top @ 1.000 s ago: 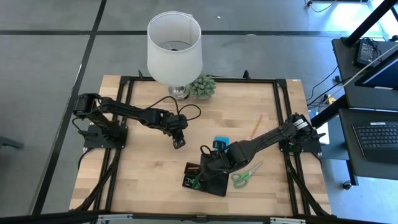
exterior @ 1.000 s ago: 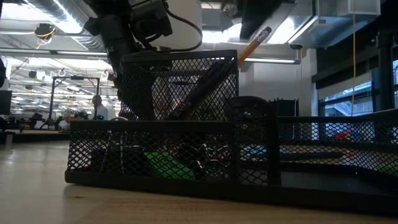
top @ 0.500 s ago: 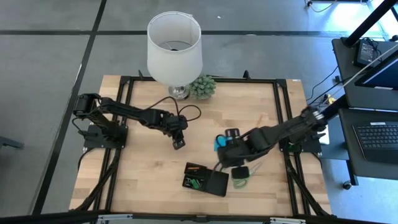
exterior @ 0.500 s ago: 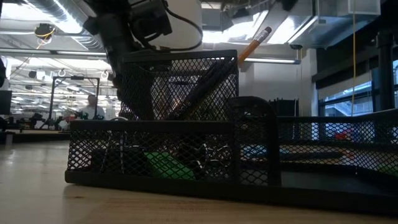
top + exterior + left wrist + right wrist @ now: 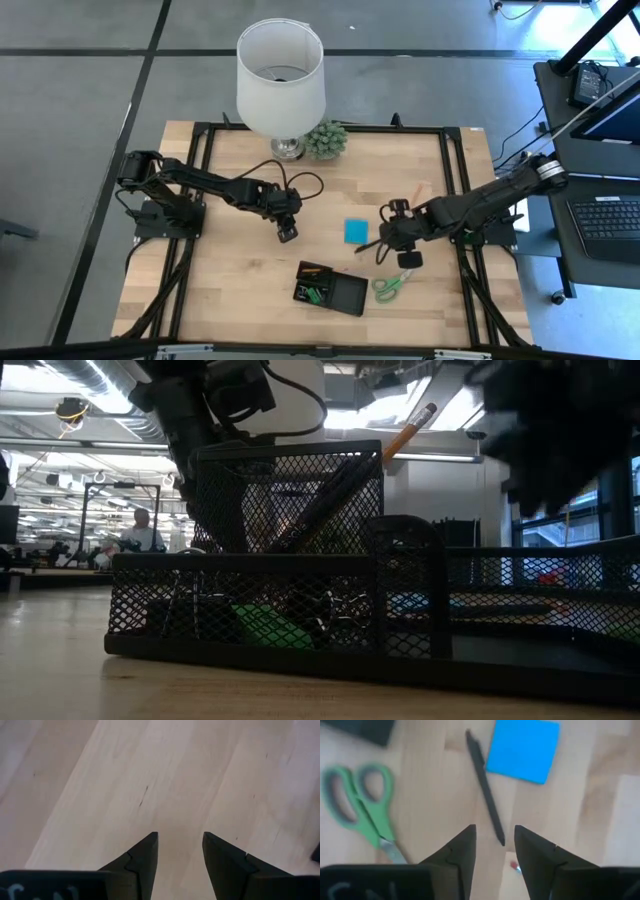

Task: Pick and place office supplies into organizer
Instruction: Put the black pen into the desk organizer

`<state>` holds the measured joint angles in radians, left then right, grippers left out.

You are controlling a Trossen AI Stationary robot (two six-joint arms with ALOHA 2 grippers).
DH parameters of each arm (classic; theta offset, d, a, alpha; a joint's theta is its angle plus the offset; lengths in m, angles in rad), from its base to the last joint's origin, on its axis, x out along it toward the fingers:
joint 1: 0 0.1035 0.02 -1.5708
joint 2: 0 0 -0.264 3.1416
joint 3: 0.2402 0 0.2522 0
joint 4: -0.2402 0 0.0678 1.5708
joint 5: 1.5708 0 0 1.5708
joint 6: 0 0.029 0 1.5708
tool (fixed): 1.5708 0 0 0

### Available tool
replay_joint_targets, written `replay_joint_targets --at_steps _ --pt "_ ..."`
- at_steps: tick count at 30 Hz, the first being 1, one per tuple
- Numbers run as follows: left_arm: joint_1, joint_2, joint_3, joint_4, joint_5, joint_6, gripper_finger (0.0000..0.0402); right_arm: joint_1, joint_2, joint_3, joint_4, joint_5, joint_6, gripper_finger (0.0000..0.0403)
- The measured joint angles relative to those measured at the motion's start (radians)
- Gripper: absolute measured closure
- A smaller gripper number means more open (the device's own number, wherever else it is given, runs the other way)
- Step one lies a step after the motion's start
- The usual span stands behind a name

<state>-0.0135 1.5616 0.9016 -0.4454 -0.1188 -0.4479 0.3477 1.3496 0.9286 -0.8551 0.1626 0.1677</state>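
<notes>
Honestly, your right gripper (image 5: 493, 845) hangs empty, fingers apart, right over the black pen (image 5: 485, 787). Line the fingers across its barrel, not along it. The blue sticky-note pad (image 5: 523, 750) sits just beyond, scissors (image 5: 360, 802) off to 1 side, organizer (image 5: 330, 289) nearby, so descend straight. The left gripper (image 5: 180, 855) idles open.

Even, bright overhead light fills the high view, shadows soft and short. In the low view, ceiling lights glare at 12 o'clock, leaving the mesh organizer (image 5: 290, 580) backlit and dark; a dark arm at 2 o'clock is motion-blurred. The scissors (image 5: 362, 807) look soft and smeared.
</notes>
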Motion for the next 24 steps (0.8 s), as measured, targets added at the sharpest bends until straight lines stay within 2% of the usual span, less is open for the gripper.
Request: replay_joint_targets --at_steps 4,9,17,24 --pt "0.0 0.0 0.0 0.0 -0.003 -0.011 0.0254 -0.007 0.015 -0.102 0.106 -0.03 -0.072 0.0267" --pt "0.0 0.0 0.0 0.006 -0.003 -0.014 0.0254 -0.054 0.048 -0.161 0.133 -0.055 -0.067 0.0267" --pt "0.0 0.0 0.0 0.017 -0.021 -0.04 0.0254 -0.158 0.1 -0.165 0.162 -0.09 -0.131 0.0267" --pt "0.0 0.0 0.0 0.026 -0.021 -0.04 0.0254 -0.178 0.169 -0.165 0.166 -0.112 -0.225 0.0267"
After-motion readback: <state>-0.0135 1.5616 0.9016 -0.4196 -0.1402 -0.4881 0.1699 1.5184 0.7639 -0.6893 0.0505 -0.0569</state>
